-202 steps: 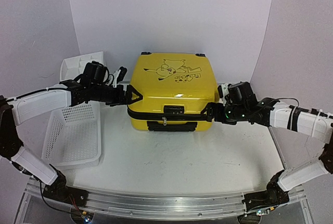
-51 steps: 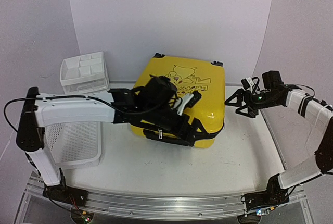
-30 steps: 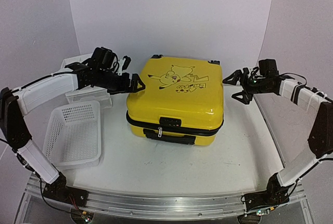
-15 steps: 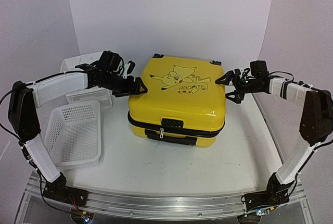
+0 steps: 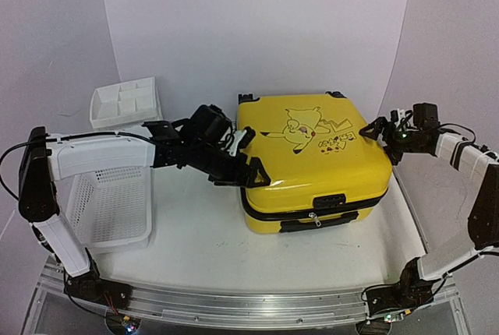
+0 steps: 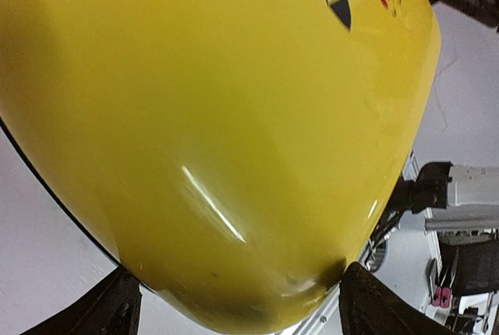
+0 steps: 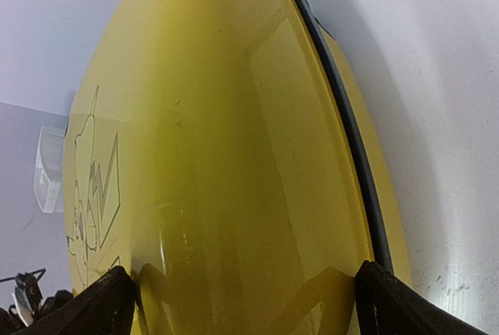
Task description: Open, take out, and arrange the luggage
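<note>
While the luggage (image 5: 312, 156) lies flat and still zipped, right of centre on the desk (image 5: 203, 257), both sets of jaws are released and spread wide. Those of the left arm (image 5: 101, 156) sit at its near-left corner, those of the right arm (image 5: 460, 152) at its far-right edge, grasping nothing. The risk, as I judge it: the glossy shell offers no purchase, so a push from the left could skid it toward the desk's right edge. Count: 1 luggage, 1 mesh basket (image 5: 109, 202), 1 drawer unit (image 5: 125, 105), 2 arms.
</note>
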